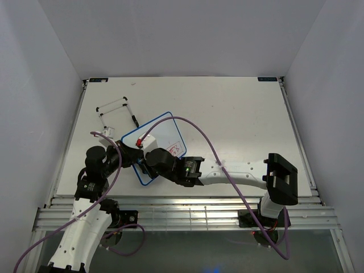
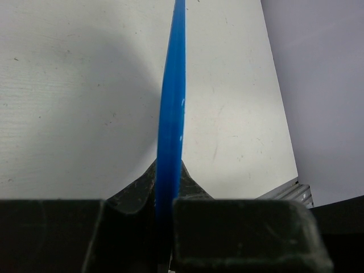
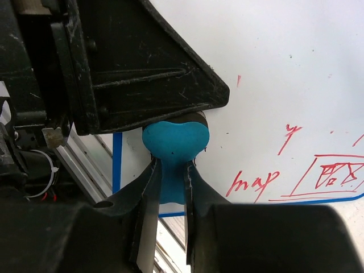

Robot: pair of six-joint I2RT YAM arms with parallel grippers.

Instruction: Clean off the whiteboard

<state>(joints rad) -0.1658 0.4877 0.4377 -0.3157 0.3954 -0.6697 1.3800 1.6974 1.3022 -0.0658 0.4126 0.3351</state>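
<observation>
Tabletop (image 1: 227, 114) whiteboard (image 3: 296, 68) partly hidden beneath right pincer (image 3: 172, 169)'s eraser (image 3: 175, 139).

1 whiteboard (image 1: 163, 135), 1 eraser (image 3: 174, 140), 1 stand (image 1: 111, 104), 2 pincers: L pincer (image 2: 169, 190), R pincer (image 3: 170, 181)

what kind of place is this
Likely a robot lab test cell: a white table boxed in by plain white walls, a left arm and right arm mounted on metal rails at its near edge.
</observation>
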